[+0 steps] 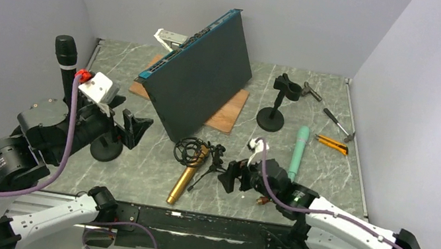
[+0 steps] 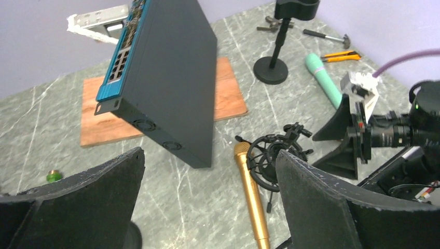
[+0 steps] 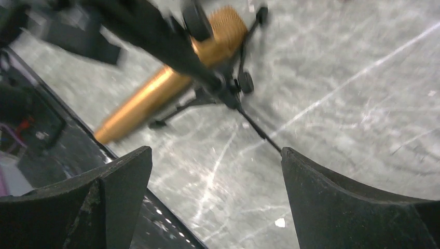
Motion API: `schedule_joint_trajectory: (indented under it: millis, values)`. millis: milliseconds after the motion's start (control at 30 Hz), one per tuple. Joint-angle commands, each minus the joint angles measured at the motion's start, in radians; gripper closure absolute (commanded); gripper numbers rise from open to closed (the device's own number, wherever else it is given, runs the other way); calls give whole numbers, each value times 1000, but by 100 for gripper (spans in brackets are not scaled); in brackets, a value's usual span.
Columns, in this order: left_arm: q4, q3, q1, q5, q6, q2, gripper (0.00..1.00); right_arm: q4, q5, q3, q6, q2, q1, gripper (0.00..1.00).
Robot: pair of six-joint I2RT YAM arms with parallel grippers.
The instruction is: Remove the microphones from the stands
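Three microphones, two stands, one shock mount; both end effectors are spread wide and empty.

The black microphone point(image 1: 65, 50) stands upright behind the left end effector point(image 1: 131, 125). It is apparently clipped in the stand point(image 1: 106, 148) whose round base sits just beneath that end effector, though the arm hides the join. The gold microphone point(image 1: 186, 176), its head beside the shock mount point(image 1: 187, 151), lies on the tabletop point(image 1: 331, 169) just ahead of the right end effector point(image 1: 230, 178). The teal microphone point(image 1: 298, 150) lies behind it, near the empty stand point(image 1: 276, 106).
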Motion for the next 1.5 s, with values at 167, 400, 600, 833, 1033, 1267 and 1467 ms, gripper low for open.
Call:
schedule_joint_trajectory:
  millis: [167, 400, 600, 833, 1033, 1267, 1467]
  values:
    - [-63, -9, 2, -126, -13, -24, 1, 499, 292, -119, -52, 236, 191, 5]
    - [-100, -27, 2, -160, -76, -61, 1, 800, 516, -135, -87, 399, 241, 7]
    - [-104, -46, 3, -197, -93, -96, 1, 1050, 577, -152, -184, 581, 240, 20]
    - [-114, -19, 3, -205, -53, -38, 1, 1101, 785, -175, -157, 686, 216, 28]
    - [-15, -74, 3, -170, -38, -28, 1, 921, 860, -210, -73, 619, 141, 29]
    - [-36, -44, 3, -160, -12, 2, 1, 765, 864, -257, 1, 486, 28, 27]
    - [-26, -67, 2, -204, 8, -10, 1, 566, 675, -154, -75, 317, 74, 15]
